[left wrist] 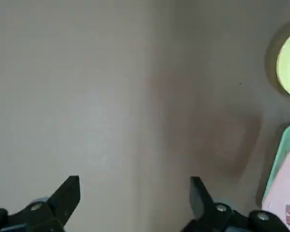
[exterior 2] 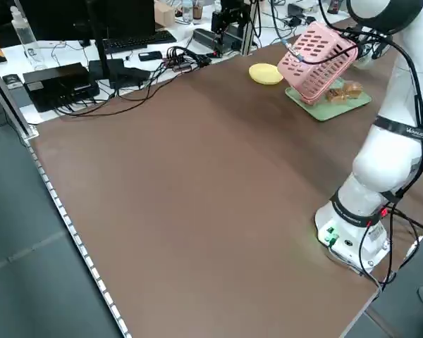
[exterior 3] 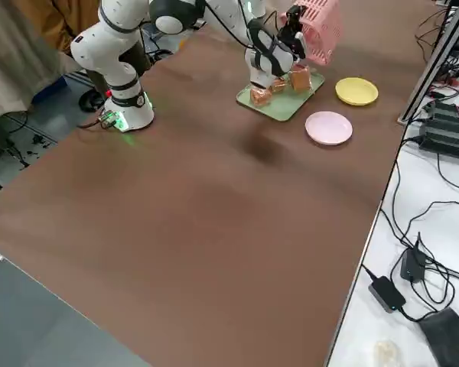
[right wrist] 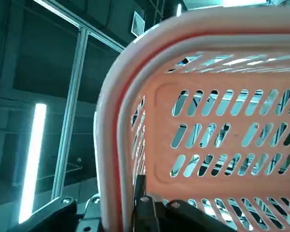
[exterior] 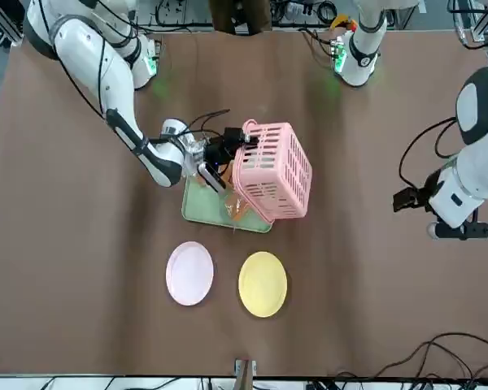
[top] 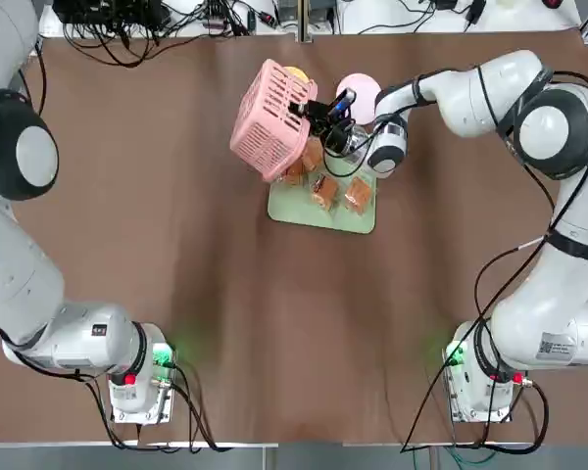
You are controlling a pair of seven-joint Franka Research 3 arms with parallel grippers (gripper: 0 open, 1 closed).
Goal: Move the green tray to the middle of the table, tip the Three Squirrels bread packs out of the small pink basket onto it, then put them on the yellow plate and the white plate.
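Note:
My right gripper (top: 317, 112) is shut on the rim of the small pink basket (top: 271, 120), holding it lifted and tipped on its side over the green tray (top: 325, 215). Several Three Squirrels bread packs (top: 324, 190) lie on the tray under the basket's mouth. Beyond the tray sit the white plate (exterior: 189, 273) and the yellow plate (exterior: 263, 283), both bare. In the right wrist view the basket (right wrist: 208, 121) fills the centre and right of the picture. My left gripper (left wrist: 134, 195) hangs open over bare table at the robot's left side, holding nothing.
The tray sits near the middle of the brown table (top: 176, 255), with wide bare tabletop around it. Cables and black equipment (exterior 2: 63, 77) lie off the table's far edge. The left arm (exterior: 464, 187) stands well away from the tray.

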